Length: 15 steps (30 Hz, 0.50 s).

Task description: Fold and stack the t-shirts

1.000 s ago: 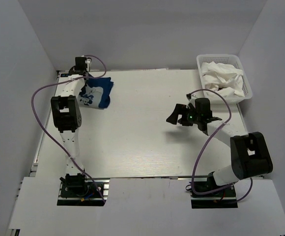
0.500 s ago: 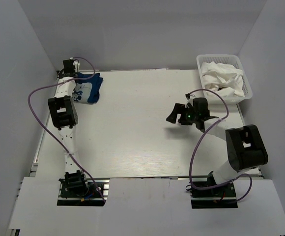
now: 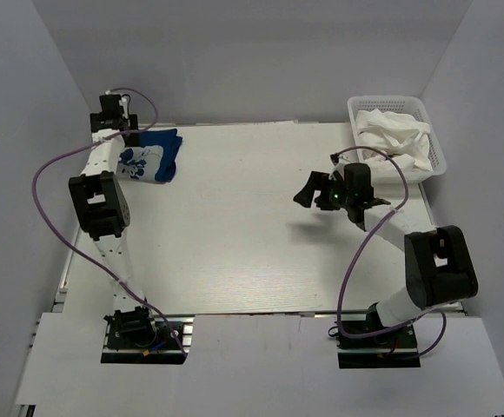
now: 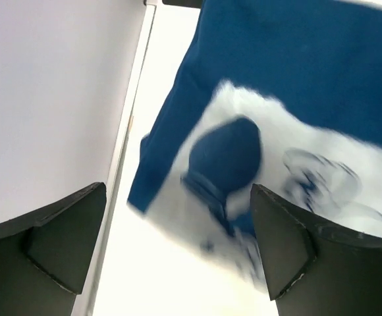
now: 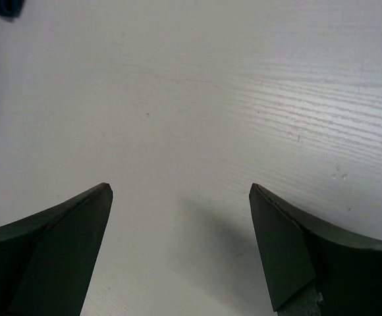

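Navy shirt (image 3: 152, 158) sits at ten o'clock, left gripper (image 4: 178, 253) spread empty beside it. White shirt (image 3: 397, 139), bunched I think, is in the basket (image 3: 389, 100) at two. I'd send the right gripper (image 3: 315, 189), spread too, to pinch one edge.

Overhead: bright, even, diffuse light; sharp. Soft shadow on white wood-grain desk (image 3: 235, 252) below right black two-finger hand (image 3: 308, 189). Left wrist: navy-blue cloth shirt with white print (image 4: 309, 85) smeared by blur. Right wrist: grain sharp, mild glare at right.
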{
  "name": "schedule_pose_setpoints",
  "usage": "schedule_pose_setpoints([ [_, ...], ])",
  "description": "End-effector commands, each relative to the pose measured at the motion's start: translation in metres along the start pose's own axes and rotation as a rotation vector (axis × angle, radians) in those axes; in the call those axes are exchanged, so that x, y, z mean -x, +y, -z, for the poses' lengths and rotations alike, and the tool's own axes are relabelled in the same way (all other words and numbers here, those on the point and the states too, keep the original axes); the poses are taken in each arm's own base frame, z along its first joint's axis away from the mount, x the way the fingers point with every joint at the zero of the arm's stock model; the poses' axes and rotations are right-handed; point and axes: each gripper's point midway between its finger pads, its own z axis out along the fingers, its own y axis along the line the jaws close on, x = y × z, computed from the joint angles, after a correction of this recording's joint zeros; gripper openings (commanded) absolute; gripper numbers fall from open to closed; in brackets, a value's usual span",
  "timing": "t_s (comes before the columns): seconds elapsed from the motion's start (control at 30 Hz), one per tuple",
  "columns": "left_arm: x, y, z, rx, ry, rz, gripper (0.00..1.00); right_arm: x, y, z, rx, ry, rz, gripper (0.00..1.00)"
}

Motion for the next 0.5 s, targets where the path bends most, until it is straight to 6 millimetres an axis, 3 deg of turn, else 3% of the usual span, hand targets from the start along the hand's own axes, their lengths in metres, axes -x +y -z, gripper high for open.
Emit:
schedule_pose_setpoints([
  [0.0, 0.074, 0.022, 0.108, -0.073, -0.204, 0.201, 1.0, 0.048, 0.027, 0.025, 0.043, -0.158, 0.059, 0.91],
  [0.1, 0.071, 0.013, 0.137, -0.17, -0.22, 0.25, 1.0, 0.053, 0.026, 0.043, -0.011, -0.174, 0.051, 0.91],
  [0.13, 0.061, 0.002, 0.144, -0.206, -0.192, 0.291, 1.0, 0.057, 0.027, 0.046, -0.027, -0.182, 0.049, 0.91],
  [0.17, 0.067, 0.008, 0.168, -0.224, -0.225, 0.331, 1.0, 0.055, 0.03, 0.055, -0.03, -0.172, 0.045, 0.91],
  [0.2, 0.06, 0.004, 0.177, -0.252, -0.21, 0.354, 1.0, 0.058, 0.035, 0.06, -0.019, -0.183, 0.048, 0.91],
  [0.23, 0.037, -0.023, 0.183, -0.354, -0.151, 0.372, 1.0, 0.051, 0.034, 0.061, -0.013, -0.173, 0.045, 0.91],
  [0.27, 0.032, -0.029, 0.194, -0.399, -0.158, 0.399, 1.0, 0.057, 0.044, 0.074, 0.007, -0.212, 0.053, 0.91],
  [0.3, 0.038, -0.031, 0.231, -0.459, -0.223, 0.427, 1.0, 0.059, 0.044, 0.078, -0.002, -0.228, 0.049, 0.91],
  [0.33, 0.02, -0.055, 0.24, -0.569, -0.216, 0.432, 1.0, 0.052, 0.044, 0.084, -0.002, -0.234, 0.052, 0.91],
  [0.37, 0.017, -0.066, 0.261, -0.628, -0.236, 0.454, 1.0, 0.05, 0.043, 0.088, -0.01, -0.233, 0.05, 0.91],
  [0.4, 0.022, -0.059, 0.302, -0.668, -0.326, 0.474, 1.0, 0.047, 0.04, 0.095, -0.036, -0.242, 0.045, 0.91],
  [0.43, -0.004, -0.072, 0.303, -0.701, -0.311, 0.489, 1.0, 0.042, 0.04, 0.101, -0.041, -0.24, 0.045, 0.91],
  [0.47, -0.013, -0.082, 0.321, -0.757, -0.322, 0.517, 1.0, 0.038, 0.038, 0.103, -0.051, -0.244, 0.044, 0.91],
])
